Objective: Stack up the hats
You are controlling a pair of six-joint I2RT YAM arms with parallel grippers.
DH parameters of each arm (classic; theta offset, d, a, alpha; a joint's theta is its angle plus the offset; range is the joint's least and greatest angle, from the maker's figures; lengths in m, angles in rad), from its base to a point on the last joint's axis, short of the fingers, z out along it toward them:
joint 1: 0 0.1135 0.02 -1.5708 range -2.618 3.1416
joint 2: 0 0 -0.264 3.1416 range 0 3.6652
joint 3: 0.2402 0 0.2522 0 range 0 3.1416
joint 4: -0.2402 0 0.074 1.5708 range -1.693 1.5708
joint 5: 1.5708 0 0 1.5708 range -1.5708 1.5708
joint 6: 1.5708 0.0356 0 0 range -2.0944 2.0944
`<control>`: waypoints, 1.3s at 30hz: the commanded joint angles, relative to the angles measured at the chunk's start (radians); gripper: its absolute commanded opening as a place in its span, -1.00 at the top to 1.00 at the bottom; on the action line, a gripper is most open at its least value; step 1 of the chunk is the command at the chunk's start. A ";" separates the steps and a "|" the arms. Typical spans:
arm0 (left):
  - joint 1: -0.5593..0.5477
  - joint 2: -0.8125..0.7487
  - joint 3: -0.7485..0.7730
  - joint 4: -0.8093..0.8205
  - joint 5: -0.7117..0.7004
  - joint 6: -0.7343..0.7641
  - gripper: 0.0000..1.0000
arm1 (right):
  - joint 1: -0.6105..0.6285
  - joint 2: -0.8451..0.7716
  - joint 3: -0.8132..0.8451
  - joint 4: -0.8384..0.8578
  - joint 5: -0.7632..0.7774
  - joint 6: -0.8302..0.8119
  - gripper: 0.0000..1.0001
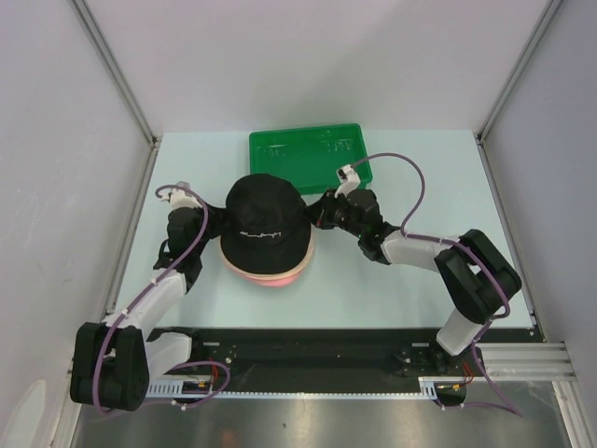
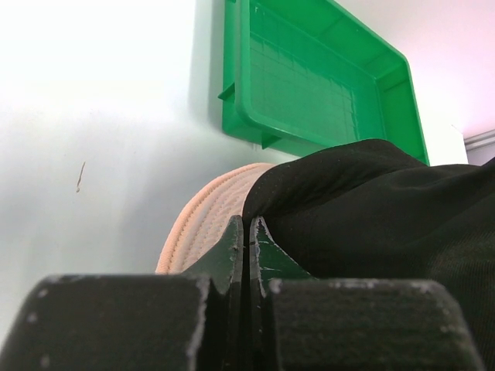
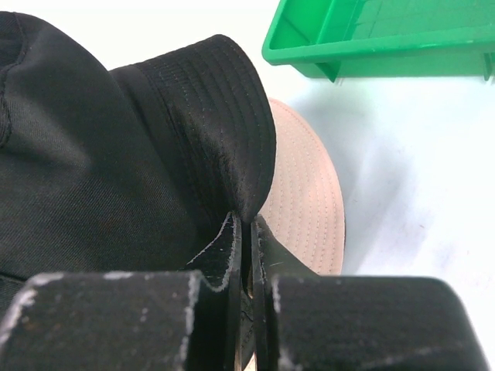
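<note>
A black bucket hat (image 1: 264, 225) sits on top of a beige hat (image 1: 300, 265) and a pink hat (image 1: 272, 281) in the middle of the table. My left gripper (image 1: 216, 224) is shut on the black hat's left brim (image 2: 325, 185); the beige brim (image 2: 203, 220) shows below it. My right gripper (image 1: 315, 211) is shut on the black hat's right brim (image 3: 209, 139), with the beige brim (image 3: 305, 201) under it. Both grippers hold the black hat from opposite sides.
A green plastic tray (image 1: 266, 147) lies just behind the hats, also in the left wrist view (image 2: 236, 77) and the right wrist view (image 3: 309, 50). Grey walls bound the table left, right and back.
</note>
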 commanded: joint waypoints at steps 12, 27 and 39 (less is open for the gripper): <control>0.003 -0.082 -0.053 -0.250 -0.094 0.004 0.91 | 0.060 -0.173 -0.029 -0.657 0.148 -0.122 0.15; 0.004 -0.205 0.023 -0.421 -0.155 -0.006 -0.73 | -0.015 -0.385 -0.015 -0.783 0.210 -0.171 -0.58; 0.257 -0.364 0.149 -0.642 -0.150 0.036 -1.00 | -0.185 -0.597 -0.083 -0.843 0.224 -0.211 -0.63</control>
